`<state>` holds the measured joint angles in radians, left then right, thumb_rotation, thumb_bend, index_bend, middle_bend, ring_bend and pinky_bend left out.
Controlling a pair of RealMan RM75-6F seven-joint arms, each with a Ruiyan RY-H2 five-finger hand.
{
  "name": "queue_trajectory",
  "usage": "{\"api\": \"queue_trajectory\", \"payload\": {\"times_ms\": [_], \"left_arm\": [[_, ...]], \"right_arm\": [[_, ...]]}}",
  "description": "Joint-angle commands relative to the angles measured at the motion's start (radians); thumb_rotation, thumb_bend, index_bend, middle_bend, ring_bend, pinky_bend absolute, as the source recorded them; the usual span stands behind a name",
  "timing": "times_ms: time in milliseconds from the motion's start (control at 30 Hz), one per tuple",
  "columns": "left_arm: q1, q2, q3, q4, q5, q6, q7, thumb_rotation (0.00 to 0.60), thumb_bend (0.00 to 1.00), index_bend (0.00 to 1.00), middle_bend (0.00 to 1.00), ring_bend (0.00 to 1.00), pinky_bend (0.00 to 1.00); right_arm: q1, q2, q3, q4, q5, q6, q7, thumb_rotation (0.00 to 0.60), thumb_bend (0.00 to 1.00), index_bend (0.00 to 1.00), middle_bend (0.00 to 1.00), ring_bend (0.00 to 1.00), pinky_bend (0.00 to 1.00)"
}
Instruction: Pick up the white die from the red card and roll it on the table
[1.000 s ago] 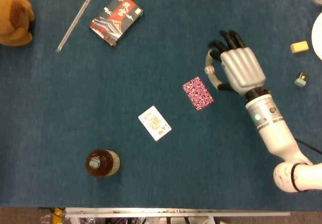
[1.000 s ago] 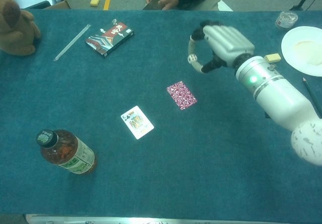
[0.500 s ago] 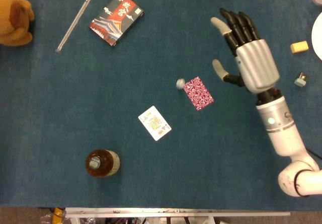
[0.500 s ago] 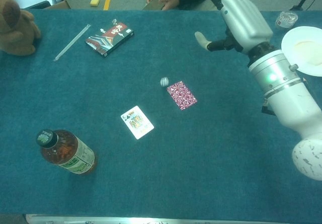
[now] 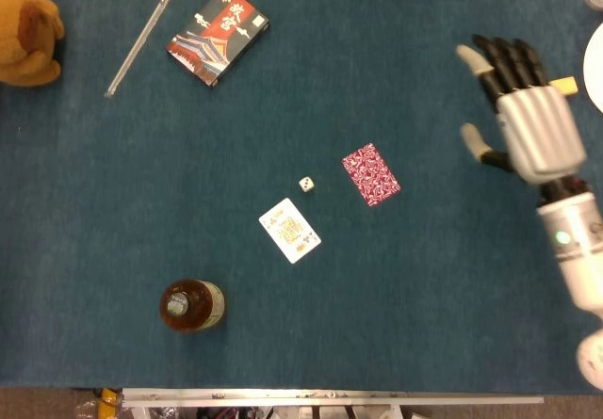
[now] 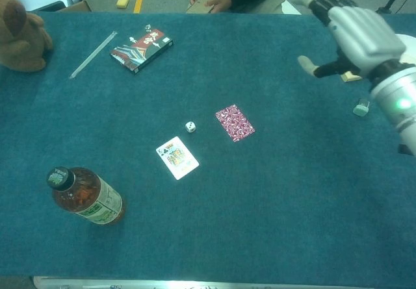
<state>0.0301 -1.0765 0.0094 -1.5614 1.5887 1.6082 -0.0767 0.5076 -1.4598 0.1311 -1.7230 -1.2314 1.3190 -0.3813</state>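
The white die [image 5: 307, 185] [image 6: 190, 126] lies on the blue tablecloth, just left of the red patterned card [image 5: 370, 174] [image 6: 234, 123] and above the face-up playing card [image 5: 289, 230] [image 6: 177, 157]. Nothing rests on the red card. My right hand [image 5: 523, 118] [image 6: 354, 37] hovers at the right side of the table, far from the die, fingers spread and holding nothing. My left hand shows in neither view.
A tea bottle [image 5: 191, 305] [image 6: 84, 195] lies at the front left. A card box [image 5: 218, 34], a clear rod [image 5: 138, 44] and a plush toy [image 5: 26, 33] sit at the back left. A small grey object [image 6: 361, 108] and a white plate [image 6: 414, 49] are near my right hand.
My right hand opened and let the die go, then drew back to the right. The die dropped beside the red card and rolled left to rest near the face-up card.
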Motion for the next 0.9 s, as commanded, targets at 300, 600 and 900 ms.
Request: {"api": "queue_trajectory", "payload": {"times_ms": [300, 600, 900], "left_arm": [[-0.021, -0.002, -0.011, -0.004, -0.009, -0.026, 0.014, 0.600, 0.27, 0.28, 0.21, 0.13, 0.09], [-0.032, -0.003, -0.011, -0.020, -0.006, -0.038, 0.039, 0.600, 0.27, 0.28, 0.21, 0.13, 0.09], [-0.031, -0.007, -0.006, -0.035, 0.005, -0.031, 0.060, 0.600, 0.27, 0.28, 0.21, 0.13, 0.09]], "right_arm": [[-0.144, 0.141, -0.053, -0.129, 0.042, 0.114, -0.058, 0.600, 0.34, 0.00, 0.08, 0.00, 0.00], [-0.257, 0.176, -0.108, -0.143, -0.018, 0.214, -0.025, 0.600, 0.34, 0.00, 0.09, 0.00, 0.00], [-0.342, 0.186, -0.142, -0.149, -0.103, 0.286, 0.009, 0.600, 0.34, 0.01, 0.09, 0.00, 0.00]]}}
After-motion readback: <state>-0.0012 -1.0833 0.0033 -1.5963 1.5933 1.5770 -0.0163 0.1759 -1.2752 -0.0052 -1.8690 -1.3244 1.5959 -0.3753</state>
